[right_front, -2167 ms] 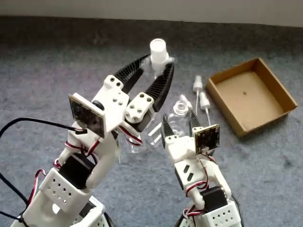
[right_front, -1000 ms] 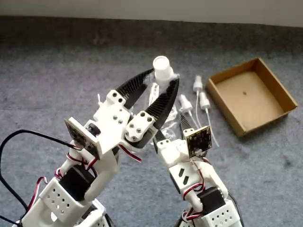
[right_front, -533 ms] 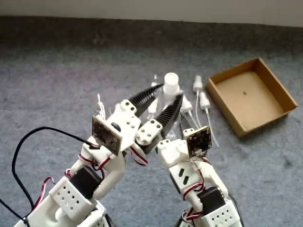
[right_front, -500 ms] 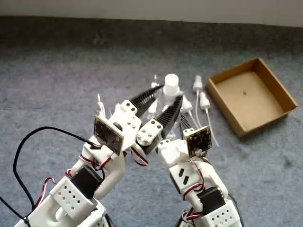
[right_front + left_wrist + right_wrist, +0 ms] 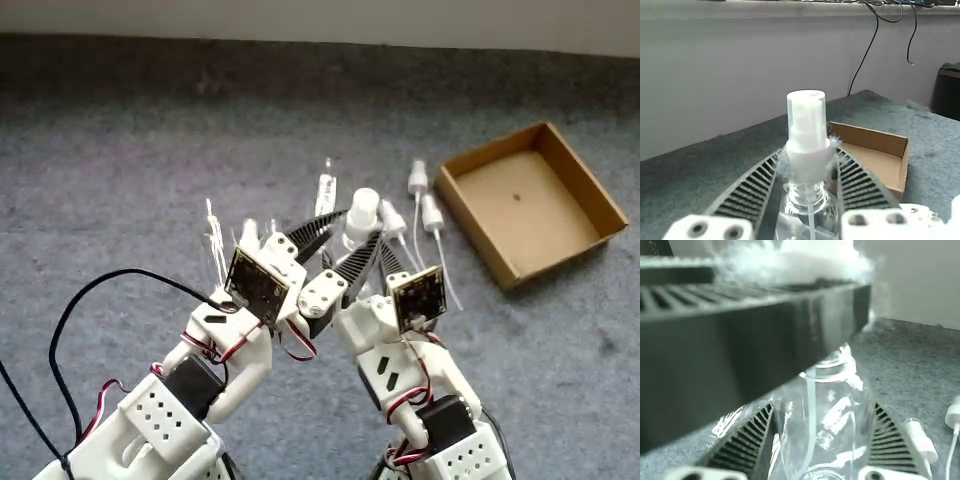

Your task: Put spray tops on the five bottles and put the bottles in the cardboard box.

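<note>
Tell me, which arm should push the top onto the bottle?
Left. The left pincer grips the top right over the bottle, its tube already inside. The right pincer just holds the bottle.

no legible text, no readable labels, numbers or signs on any surface

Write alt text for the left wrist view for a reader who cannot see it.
The left pincer grips a white spray top by its collar, directly above the neck of a clear bottle, with the top's tube running down into it. Behind, an open cardboard box sits on grey carpet.
</note>
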Controlling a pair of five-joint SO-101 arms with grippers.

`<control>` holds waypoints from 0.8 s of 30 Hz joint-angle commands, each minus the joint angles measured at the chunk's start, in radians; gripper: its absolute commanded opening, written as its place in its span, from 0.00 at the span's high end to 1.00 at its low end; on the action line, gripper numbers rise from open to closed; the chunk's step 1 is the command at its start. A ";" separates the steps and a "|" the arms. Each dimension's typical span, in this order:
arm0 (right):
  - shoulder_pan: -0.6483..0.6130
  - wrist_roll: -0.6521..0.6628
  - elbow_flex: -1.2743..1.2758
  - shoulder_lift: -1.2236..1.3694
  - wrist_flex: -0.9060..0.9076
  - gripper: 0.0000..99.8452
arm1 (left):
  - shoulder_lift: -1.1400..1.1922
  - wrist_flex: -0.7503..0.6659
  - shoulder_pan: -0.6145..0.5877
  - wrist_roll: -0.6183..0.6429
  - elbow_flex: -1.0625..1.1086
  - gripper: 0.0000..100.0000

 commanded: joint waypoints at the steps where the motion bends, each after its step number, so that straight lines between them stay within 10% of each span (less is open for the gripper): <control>1: -0.007 0.000 0.105 -0.010 0.010 0.80 | -0.018 -0.020 0.005 0.006 -0.007 0.99; 24: -0.007 0.000 0.096 -0.010 0.007 0.80 | -0.015 -0.017 -0.047 0.006 0.050 0.99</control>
